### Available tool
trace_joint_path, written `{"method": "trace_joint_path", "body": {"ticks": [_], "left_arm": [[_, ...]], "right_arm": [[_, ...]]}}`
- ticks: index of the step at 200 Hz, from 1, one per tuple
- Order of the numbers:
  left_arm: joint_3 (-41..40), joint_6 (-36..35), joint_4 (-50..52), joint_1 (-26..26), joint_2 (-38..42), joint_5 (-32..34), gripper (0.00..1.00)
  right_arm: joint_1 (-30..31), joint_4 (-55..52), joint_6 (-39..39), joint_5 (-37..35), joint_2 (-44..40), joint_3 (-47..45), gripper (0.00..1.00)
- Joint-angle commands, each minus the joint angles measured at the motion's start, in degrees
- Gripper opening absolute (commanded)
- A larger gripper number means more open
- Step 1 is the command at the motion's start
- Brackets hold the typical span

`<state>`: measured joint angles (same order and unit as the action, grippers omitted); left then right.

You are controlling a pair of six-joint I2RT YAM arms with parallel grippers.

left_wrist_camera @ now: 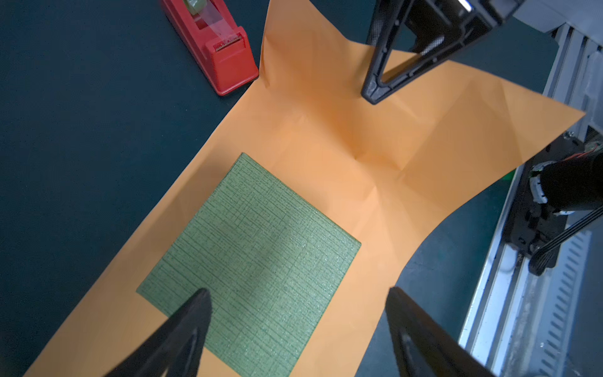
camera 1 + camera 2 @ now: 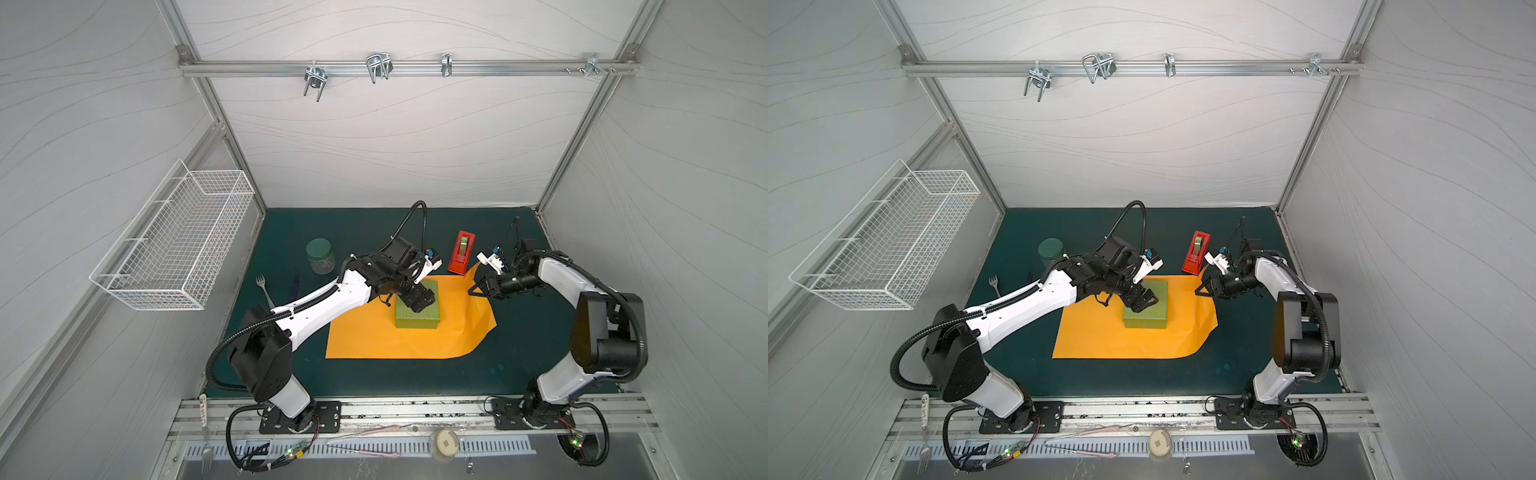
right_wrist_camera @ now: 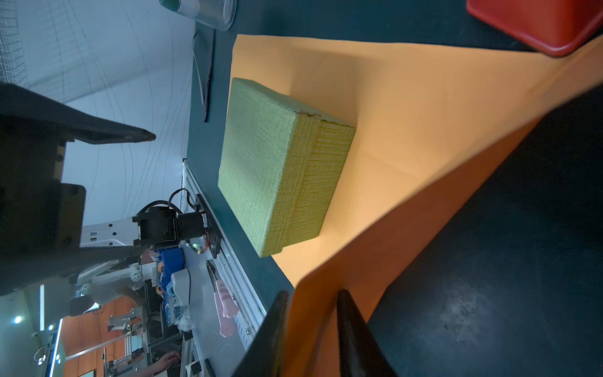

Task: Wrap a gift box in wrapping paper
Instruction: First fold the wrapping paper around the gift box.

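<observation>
Dark green matting covers the surface (image 2: 374, 382) inside the white-walled booth, and both arm bases are bolted to a metal rail along its near edge. Just beyond that rail lies the wrapping paper (image 2: 374, 340), a large glossy orange sheet. Its near and left parts are flat, while its right side is creased and lifted off the mat.

The gift box (image 2: 417, 318), a squat yellow-green box with a fine grid texture, sits on the sheet toward its far half. Over the box top hangs the left tool (image 1: 298, 303), its black fingers (image 1: 195, 313) spread wide. One finger is above the lid and the other is past the box's edge, above the paper.

To the right, the right tool (image 3: 311, 298) is at the raised edge of the sheet, which runs up between its two fingers. They stand close together with a narrow gap, and whether they really pinch the paper I cannot tell from here.

Farther back, a red plastic tape dispenser (image 2: 461, 253) stands just beside the sheet's far right corner. Off to the far left are a clear glass jar with a green lid (image 2: 320, 255) and a metal fork (image 2: 264, 286). A white wire basket (image 2: 174, 237) hangs on the left wall, and metal hooks (image 2: 378, 66) hang from a rail across the back wall.
</observation>
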<state>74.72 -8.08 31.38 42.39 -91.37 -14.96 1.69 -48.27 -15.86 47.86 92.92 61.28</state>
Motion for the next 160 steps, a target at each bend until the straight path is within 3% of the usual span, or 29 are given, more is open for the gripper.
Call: {"method": "trace_joint_path", "body": {"ticks": [1, 71, 129, 160], "left_arm": [[4.31, 5.35, 1.35, -0.35, -1.60, -2.23, 0.85], [6.95, 13.80, 1.09, -1.89, -3.86, -2.39, 0.84], [6.80, 17.44, -0.48, -3.62, -3.13, -5.15, 0.83], [8.67, 22.48, -0.67, -3.62, -5.53, -9.19, 0.82]], "right_arm": [[0.16, 0.54, 1.14, -2.96, -0.20, -0.71, 0.25], [0.15, -1.46, -1.54, -3.02, -7.14, -2.85, 0.09], [1.92, -0.13, -0.59, -1.56, -9.78, -3.07, 0.09], [3.30, 1.05, 0.24, -2.05, -9.07, -3.35, 0.16]]}}
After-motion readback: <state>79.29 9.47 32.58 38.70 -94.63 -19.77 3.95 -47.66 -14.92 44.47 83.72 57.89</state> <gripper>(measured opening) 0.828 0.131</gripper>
